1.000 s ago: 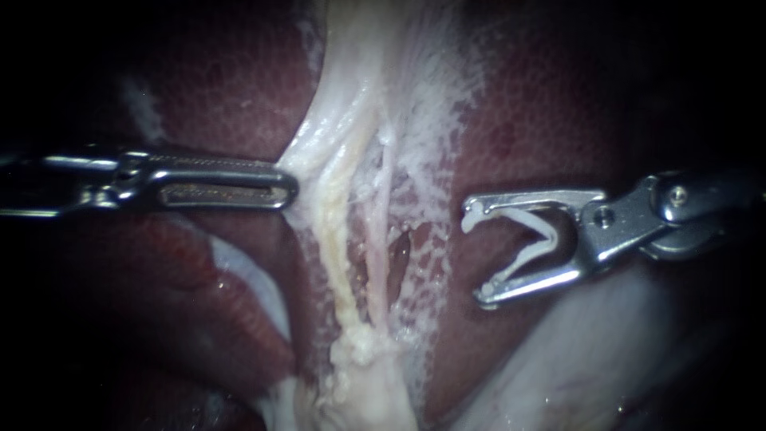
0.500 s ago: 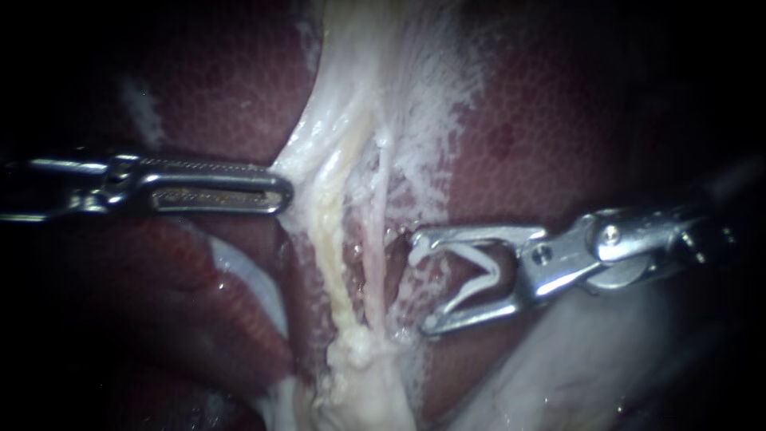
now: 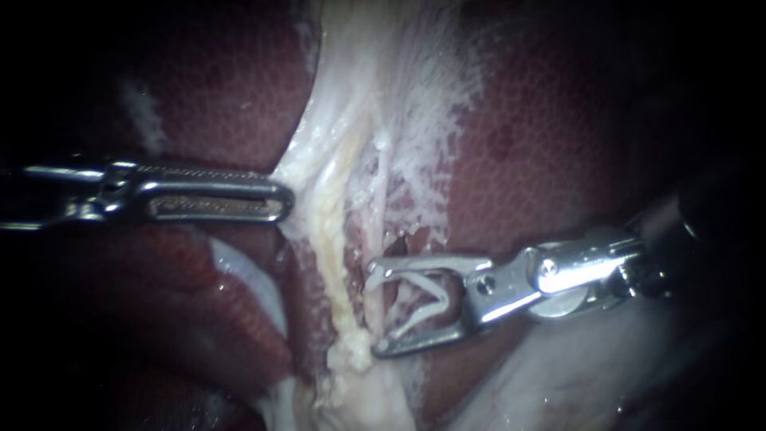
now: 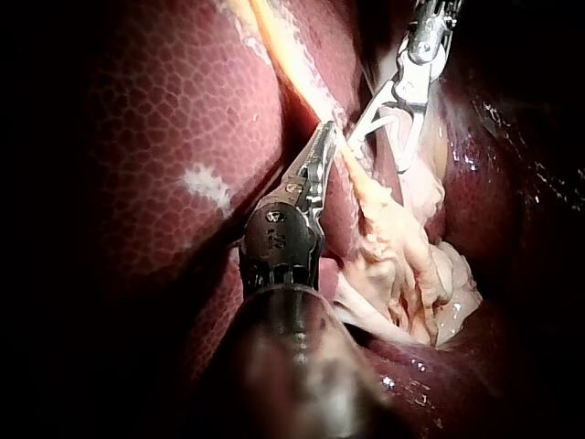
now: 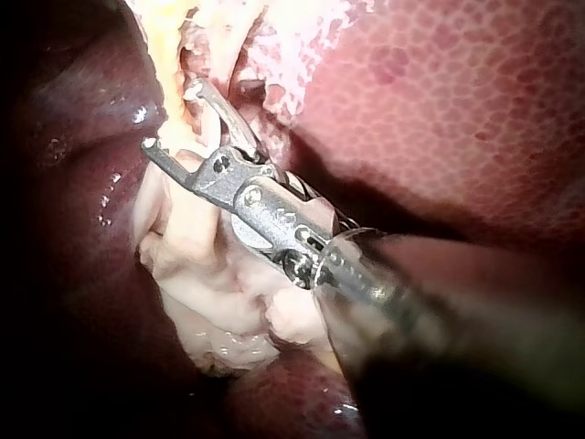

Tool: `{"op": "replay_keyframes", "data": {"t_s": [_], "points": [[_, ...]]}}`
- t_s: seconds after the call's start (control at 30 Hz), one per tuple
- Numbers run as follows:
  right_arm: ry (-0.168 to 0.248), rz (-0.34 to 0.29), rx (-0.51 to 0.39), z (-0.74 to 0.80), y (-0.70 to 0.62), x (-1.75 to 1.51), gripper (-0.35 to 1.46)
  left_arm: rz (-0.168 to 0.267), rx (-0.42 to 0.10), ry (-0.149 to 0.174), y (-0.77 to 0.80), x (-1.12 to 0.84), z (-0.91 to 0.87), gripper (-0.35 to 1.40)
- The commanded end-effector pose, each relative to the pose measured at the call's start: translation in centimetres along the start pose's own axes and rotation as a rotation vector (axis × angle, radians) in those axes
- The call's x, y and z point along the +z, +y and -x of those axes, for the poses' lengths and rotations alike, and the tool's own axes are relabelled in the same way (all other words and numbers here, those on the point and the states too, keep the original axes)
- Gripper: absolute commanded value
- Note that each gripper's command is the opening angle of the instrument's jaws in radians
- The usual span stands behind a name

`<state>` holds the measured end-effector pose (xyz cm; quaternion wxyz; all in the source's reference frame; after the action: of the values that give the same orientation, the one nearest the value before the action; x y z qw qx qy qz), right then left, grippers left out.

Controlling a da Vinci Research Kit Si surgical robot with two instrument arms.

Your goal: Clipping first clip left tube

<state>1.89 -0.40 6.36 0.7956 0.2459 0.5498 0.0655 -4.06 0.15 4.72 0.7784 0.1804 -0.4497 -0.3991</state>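
Note:
Two strands run down the middle of the endoscope view: a yellowish left tube (image 3: pixel 329 247) and a thinner pinkish right tube (image 3: pixel 375 231). My right instrument (image 3: pixel 375 307) comes in from the right with its jaws open and a white clip (image 3: pixel 423 299) seated between them. Its jaw tips reach the pinkish tube, just right of the left tube. My left instrument (image 3: pixel 283 199) is shut on the edge of the white tissue (image 3: pixel 307 172) beside the left tube and holds it toward the left. The right wrist view shows the open jaws (image 5: pixel 169 116) against pale tissue.
Dark red liver (image 3: pixel 542 160) lies on both sides of the tubes. A pale lump of tissue (image 3: pixel 359 383) sits where the tubes end below. More pale, glistening tissue (image 3: pixel 574 375) lies under the right instrument's shaft. In the left wrist view, both instruments (image 4: pixel 327 133) (image 4: pixel 379 151) are close together.
My right instrument has moved left and down with its jaws open, from over the liver to the tubes. The left instrument has held its grip, nearly still.

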Motion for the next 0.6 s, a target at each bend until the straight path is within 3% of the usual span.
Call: {"op": "replay_keyframes", "data": {"t_s": [0.03, 0.3, 0.6], "points": [[-0.001, 0.001, 0.004, 0.02, 0.0, 0.03, 0.56, 0.001, 0.0, 0.0, 0.0, 0.0, 0.0, -0.35], [-0.017, 0.0, 0.027, 0.17, -0.03, 0.2, 0.56, -0.001, -0.001, -0.003, -0.04, -0.01, 0.01, -0.35], [-0.023, -0.038, 0.054, 0.18, -0.05, 0.31, 0.55, -0.003, 0.004, -0.002, -0.05, -0.01, 0.01, -0.35]]}}
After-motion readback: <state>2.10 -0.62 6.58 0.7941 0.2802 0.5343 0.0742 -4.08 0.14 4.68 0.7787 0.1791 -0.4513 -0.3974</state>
